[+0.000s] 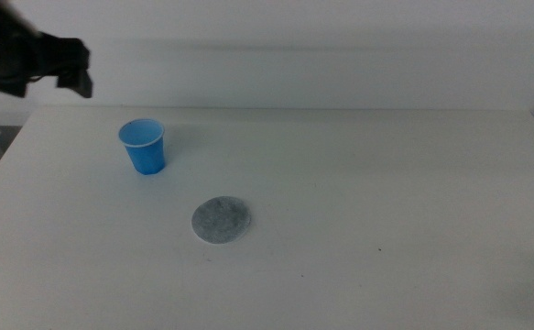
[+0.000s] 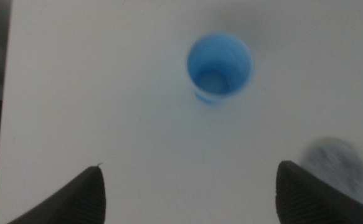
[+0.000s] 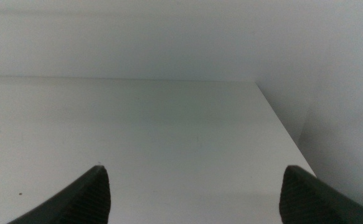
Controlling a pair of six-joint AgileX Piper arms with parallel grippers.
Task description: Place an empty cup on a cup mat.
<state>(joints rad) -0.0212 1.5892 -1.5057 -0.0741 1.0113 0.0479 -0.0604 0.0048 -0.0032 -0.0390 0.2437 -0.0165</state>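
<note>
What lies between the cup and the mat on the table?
Nothing: the middle view shows only bare white table between the cup and the mat. The left gripper hangs open above and to the left of the cup; the right gripper waits, open.

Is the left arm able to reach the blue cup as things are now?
Probably yes. The left tool is in the air above the cup with its jaws open wide. Nothing stands between them, and the cup mat lies apart from the cup.

I see a smooth white matt worktop [image 1: 386,183]. The blue cup [image 1: 143,146] looks like thin plastic or paper. Near the cup, the grey cup mat [image 1: 222,220] looks speckled and rough.
</note>
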